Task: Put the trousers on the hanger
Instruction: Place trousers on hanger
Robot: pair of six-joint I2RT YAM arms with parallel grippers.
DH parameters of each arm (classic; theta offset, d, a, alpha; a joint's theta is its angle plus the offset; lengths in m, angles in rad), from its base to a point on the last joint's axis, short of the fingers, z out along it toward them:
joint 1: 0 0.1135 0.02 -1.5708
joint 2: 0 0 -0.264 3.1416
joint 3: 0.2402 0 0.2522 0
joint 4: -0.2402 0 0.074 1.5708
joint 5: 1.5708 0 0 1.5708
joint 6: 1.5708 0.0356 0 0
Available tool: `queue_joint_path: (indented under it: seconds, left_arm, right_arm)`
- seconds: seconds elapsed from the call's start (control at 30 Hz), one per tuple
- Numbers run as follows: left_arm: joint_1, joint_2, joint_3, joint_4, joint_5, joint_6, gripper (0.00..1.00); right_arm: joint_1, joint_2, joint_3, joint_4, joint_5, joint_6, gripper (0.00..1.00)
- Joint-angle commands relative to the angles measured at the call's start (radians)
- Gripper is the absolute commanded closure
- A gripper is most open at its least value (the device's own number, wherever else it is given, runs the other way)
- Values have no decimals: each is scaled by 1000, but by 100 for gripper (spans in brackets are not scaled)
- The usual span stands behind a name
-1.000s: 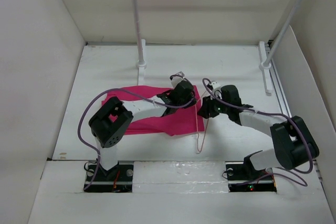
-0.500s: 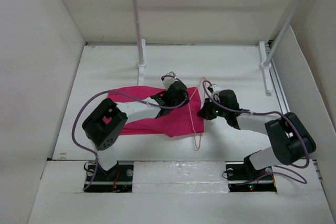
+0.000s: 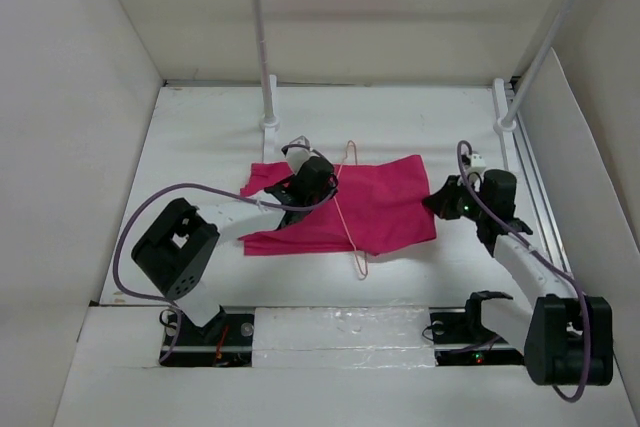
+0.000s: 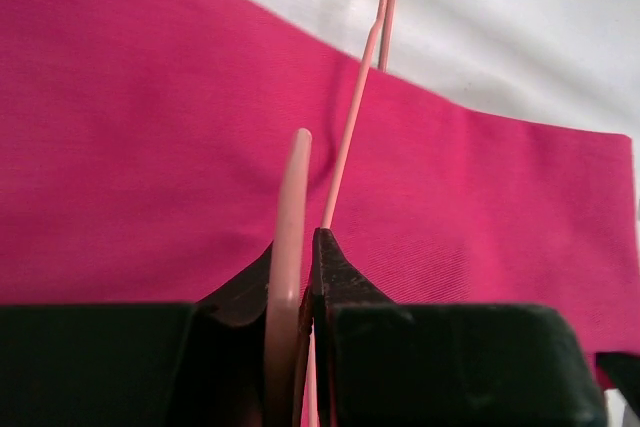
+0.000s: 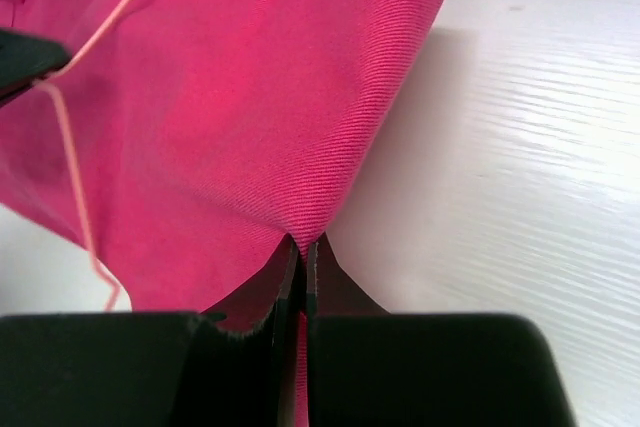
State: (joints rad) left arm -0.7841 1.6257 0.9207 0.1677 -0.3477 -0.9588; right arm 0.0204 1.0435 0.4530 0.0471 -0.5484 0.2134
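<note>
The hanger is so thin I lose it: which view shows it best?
Top external: the hanger runs nearly full length across the trousers. Left wrist shows the wire's end close up in the left fingers and a long stretch running over the trousers; right wrist only a thin strand at left.

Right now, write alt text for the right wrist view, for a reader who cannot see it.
The right gripper is shut on an edge of the magenta trousers, whose cloth fans away across the white table. The thin pink hanger wire lies across the cloth at left.
</note>
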Motion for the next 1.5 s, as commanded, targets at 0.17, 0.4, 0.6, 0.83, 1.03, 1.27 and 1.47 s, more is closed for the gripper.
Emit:
queue_joint_path:
  seconds: [0.17,0.4,0.6,0.83,1.03,1.27,1.47]
  left_arm:
    - [14,-101,-91,-146,-59,173,100]
    - [-13,-109,-30,-158,-53,209,100]
    - [-32,-92,43,-160,-30,186,100]
    - [-32,-128,102,-201,-30,187,100]
    - [-32,-216,180,-215,6,160,100]
    - [-32,-242,430,-305,-11,218,100]
    - [-32,-196,731,-436,15,299,100]
  right_arm:
    - [-209,64,73,-23,-113,-118,100]
    - [-211,159,93,17,-140,-135,100]
    - [-211,187,59,19,-125,-151,100]
    - [-185,161,117,-140,-15,-238,54]
    - [-76,-17,284,-349,94,-296,33]
    - [305,-126,533,-335,163,-65,54]
    - [507,-30,751,-400,229,49,47]
